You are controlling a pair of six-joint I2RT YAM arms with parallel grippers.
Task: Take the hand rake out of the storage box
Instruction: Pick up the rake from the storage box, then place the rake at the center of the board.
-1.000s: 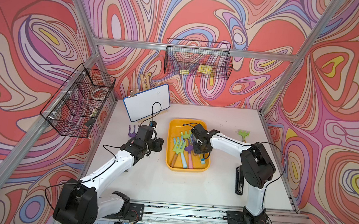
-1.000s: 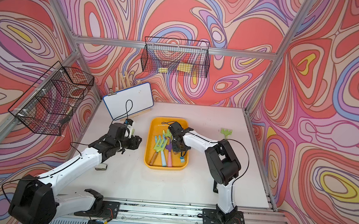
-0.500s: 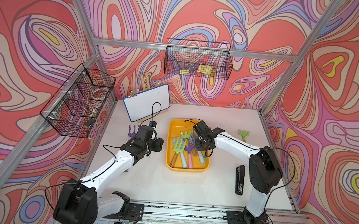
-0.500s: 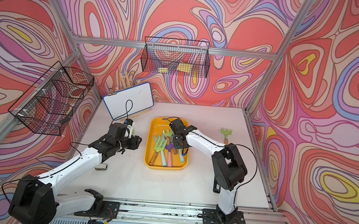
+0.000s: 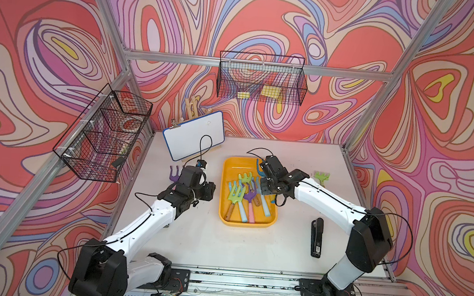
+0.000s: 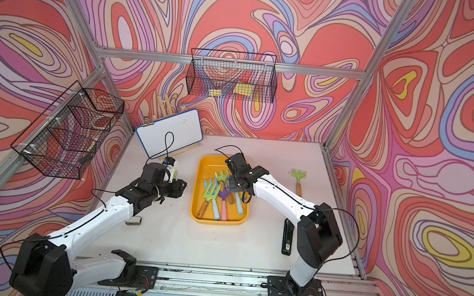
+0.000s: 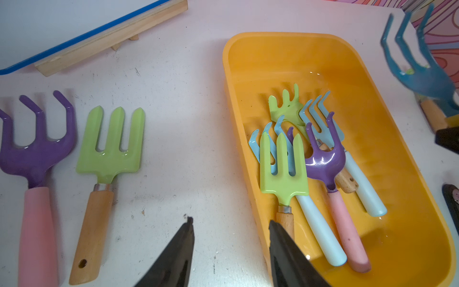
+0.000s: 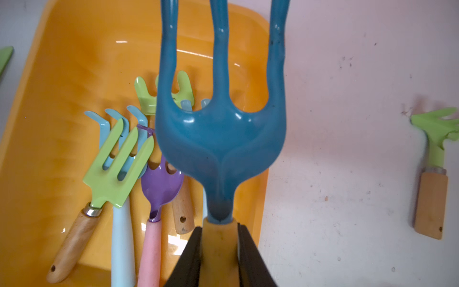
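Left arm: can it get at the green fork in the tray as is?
Probably yes. The left gripper is empty, jaws apart, beside the tray, and the green fork lies on top of the pile on that side. The right gripper, holding the blue rake, is at the tray's far edge.

Right claw (image 8: 219,227) risen, blue hand rake (image 8: 219,139) lifted

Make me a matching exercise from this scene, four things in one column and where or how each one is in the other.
Things:
1. dark blue hand rake
2. black stapler
3. whiteboard
4. storage box

Places or states:
A. leaning at the back
B. holding several garden tools
C. gripped by the right claw
D. lying flat on the table

Pairs: 1-C, 2-D, 3-A, 4-B
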